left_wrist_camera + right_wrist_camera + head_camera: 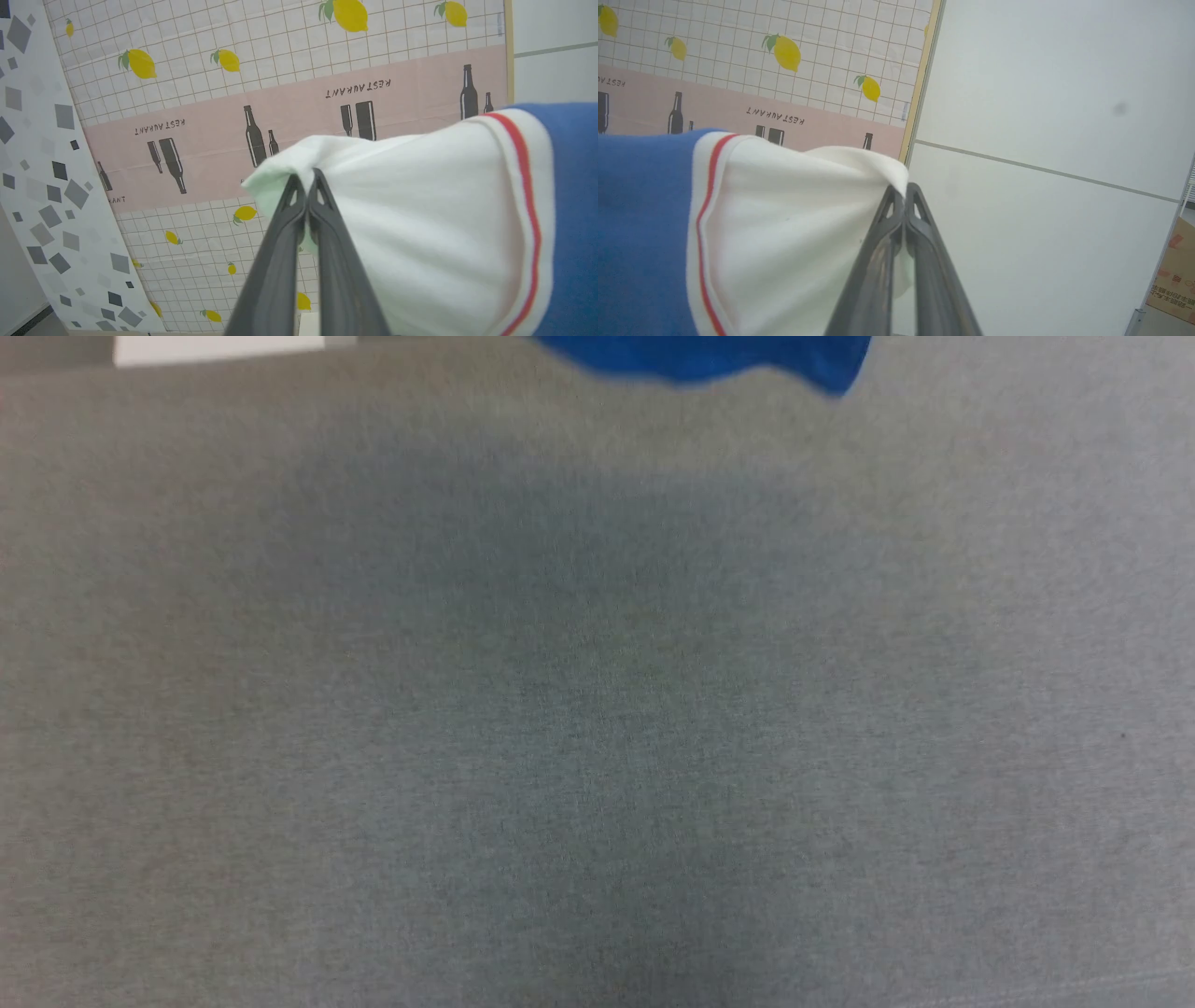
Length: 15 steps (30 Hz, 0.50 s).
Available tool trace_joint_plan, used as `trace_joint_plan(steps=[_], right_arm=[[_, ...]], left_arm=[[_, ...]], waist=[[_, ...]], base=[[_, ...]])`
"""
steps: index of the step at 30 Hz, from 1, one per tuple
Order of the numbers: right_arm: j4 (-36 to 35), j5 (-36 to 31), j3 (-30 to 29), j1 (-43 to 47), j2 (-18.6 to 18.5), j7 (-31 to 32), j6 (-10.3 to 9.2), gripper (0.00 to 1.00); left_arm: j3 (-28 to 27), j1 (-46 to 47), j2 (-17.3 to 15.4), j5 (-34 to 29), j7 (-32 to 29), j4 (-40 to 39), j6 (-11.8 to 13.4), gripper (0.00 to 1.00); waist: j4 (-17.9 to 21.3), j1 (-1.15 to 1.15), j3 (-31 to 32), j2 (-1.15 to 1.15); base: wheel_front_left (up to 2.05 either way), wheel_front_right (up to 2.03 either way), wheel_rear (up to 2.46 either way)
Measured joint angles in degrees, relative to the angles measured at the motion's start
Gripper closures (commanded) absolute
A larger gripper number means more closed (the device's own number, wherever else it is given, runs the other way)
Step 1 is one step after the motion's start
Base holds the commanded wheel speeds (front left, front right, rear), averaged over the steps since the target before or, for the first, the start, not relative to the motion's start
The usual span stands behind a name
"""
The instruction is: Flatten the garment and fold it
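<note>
Dark fingers of the left gripper (307,179) rise closest to its wrist camera. Their tips are pressed together and clamped on a pinch of white sleeve of the garment (420,219). From those tips the sleeve spreads off to the right in that view, past a red-striped trim band (525,210) to the blue body. Open air lies ahead of the tips, with a lemon-and-bottle printed sheet (280,116) well behind. The right gripper (904,191) is likewise closed, its tips nipping the edge of the other white sleeve. That sleeve runs off to the left in the right wrist view and into the blue cloth. On the gripper's other side there is free room up to a plain white wall (1041,93), and a cardboard box (1174,280) sits far off at the lower corner. In the head view, the garment's wavy blue lower edge shows along the top, over a wide grey cloth surface (597,709) with a broad soft shadow (560,569) on it. Whether that edge touches the surface cannot be told.
</note>
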<state>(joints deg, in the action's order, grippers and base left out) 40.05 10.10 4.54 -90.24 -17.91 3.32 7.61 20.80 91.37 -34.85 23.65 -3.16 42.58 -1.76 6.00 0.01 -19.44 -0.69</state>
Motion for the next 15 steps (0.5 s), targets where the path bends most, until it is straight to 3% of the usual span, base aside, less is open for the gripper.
trace_joint_plan(steps=[6, 15], right_arm=[[4.89, -1.15, -0.1, -6.24, 2.66, -4.15, -0.01, 1.0], [12.78, -0.8, 3.47, -7.29, 5.88, -9.32, -0.01, 1.0]], left_arm=[[0.63, 5.42, 2.04, -0.46, 1.85, 2.85, -0.21, 1.0], [0.12, 5.84, 3.65, 1.09, 6.45, 9.77, -1.29, 1.0]], waist=[[0.18, 0.01, -7.67, 0.0], [0.76, 0.01, -16.44, 0.0]], base=[[0.0, 0.0, 0.0], [0.0, 0.0, 0.0]])
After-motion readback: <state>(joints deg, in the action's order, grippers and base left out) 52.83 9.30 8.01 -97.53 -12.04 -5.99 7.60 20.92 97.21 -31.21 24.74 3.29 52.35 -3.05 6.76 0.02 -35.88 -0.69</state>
